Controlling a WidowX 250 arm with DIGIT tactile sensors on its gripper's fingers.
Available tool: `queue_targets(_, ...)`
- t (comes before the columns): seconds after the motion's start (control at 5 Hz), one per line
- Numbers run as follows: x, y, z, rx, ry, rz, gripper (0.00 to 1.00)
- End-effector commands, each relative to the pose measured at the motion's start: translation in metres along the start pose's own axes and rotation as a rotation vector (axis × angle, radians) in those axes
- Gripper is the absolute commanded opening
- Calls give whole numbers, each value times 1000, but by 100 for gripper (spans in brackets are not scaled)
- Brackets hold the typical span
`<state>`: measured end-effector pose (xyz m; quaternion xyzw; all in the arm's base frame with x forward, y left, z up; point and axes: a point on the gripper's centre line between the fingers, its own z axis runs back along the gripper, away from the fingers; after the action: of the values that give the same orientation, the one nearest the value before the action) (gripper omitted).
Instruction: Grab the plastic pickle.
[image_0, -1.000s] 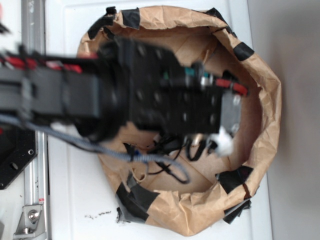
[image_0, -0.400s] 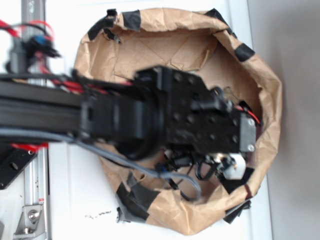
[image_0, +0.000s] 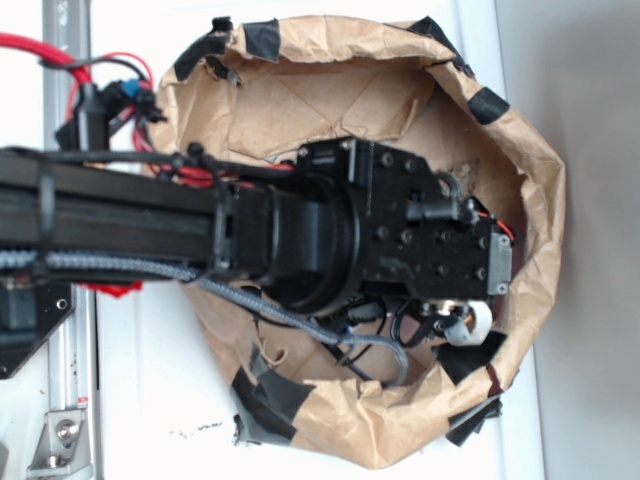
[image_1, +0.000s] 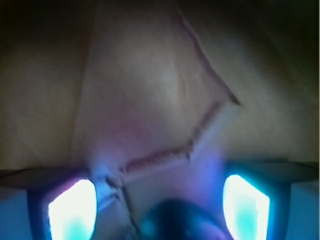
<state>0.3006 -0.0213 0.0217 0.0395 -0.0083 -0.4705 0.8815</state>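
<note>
Claw (image_1: 160, 200) is standing open in the wrist view, two glowing pads (image_1: 72, 210) set well apart, nothing between them yet. A dark, glossy rounded shape is showing at the bottom edge between the pads, blurred; probably the pickle (image_1: 175, 220), lying on the brown paper just under the claw. It is not gripped.

Outward: arm (image_0: 200, 235) is reaching in from the left over a crumpled paper bag (image_0: 520, 180) with black tape on its rim. In the exterior view the arm is hiding the claw and the bag floor, so no pickle is showing there.

Progress, judged: approach looks nearly done, claw lined up over the target. Still left: the final drop, closing, lifting.

Bag is sitting on a white surface (image_0: 150, 400). A metal rail (image_0: 70, 380) is running along the left edge; grey floor or wall to the right.
</note>
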Motion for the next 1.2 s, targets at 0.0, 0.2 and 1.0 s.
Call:
queue_targets(0.0, -45, 17, 7, 43, 26, 115, 100)
queue_targets(0.2, -52, 19, -1, 46, 73, 138, 100)
queue_targets(1.0, -35, 20, -2, 9, -33, 258, 0)
